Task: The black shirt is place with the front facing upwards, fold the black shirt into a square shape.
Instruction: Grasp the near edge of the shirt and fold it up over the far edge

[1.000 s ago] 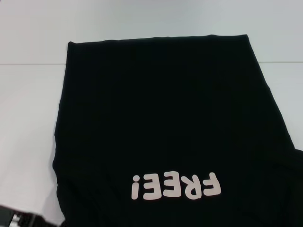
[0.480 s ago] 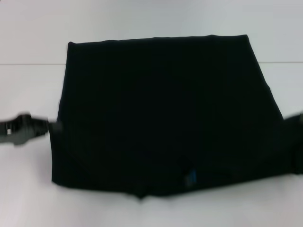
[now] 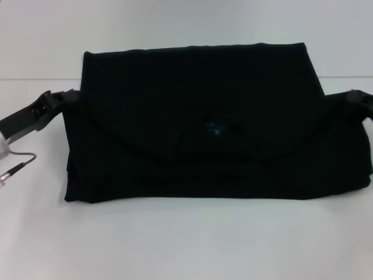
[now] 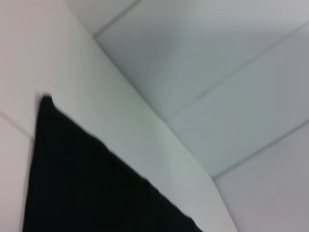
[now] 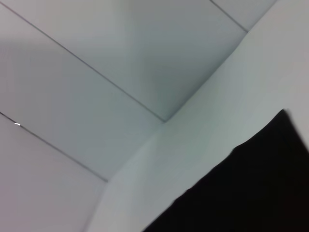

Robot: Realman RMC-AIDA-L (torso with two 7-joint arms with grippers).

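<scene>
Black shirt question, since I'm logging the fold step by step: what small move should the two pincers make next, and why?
Probably carry the held layer a little farther toward the far edge, then lower it. In the head view the left pincer and right pincer sit at the sides of the black shirt, and the folded-over flap's curved edge stops short of the far hem, on the white table.

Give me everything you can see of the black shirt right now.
The black shirt is plain dark cloth lying on the white table, its near part doubled over onto the rest, making a wide, layered rectangle. The chest lettering is hidden; only a small blue spot shows near the middle, above a curved fold edge. The far edge lies straight. The left gripper is at its left edge and the right gripper at its right edge, both at the cloth's sides.
</scene>
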